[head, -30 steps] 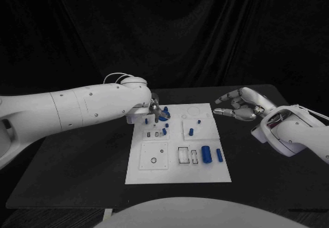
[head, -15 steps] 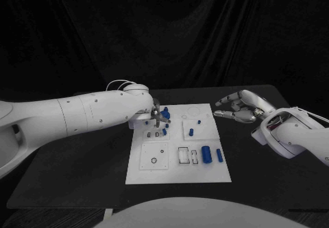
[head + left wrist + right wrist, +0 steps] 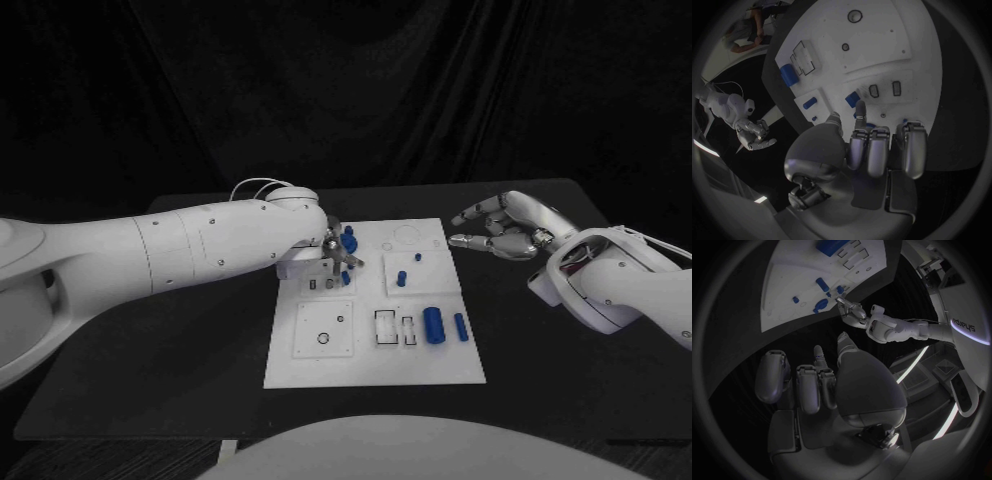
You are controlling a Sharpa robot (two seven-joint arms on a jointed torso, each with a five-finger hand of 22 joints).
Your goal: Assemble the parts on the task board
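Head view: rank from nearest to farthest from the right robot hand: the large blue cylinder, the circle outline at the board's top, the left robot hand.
1. Circle outline, far end of the task board, closest to the right robot hand.
2. Large blue cylinder, board's near right part.
3. Left robot hand, across the board at its far left.

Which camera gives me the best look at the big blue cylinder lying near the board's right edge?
The head view: the big blue cylinder lies unobstructed on the task board, beside a slimmer blue part. The left wrist view shows it somewhat larger, well inside the circle's rim. The right wrist view catches it at the circle's edge, partly cut off.
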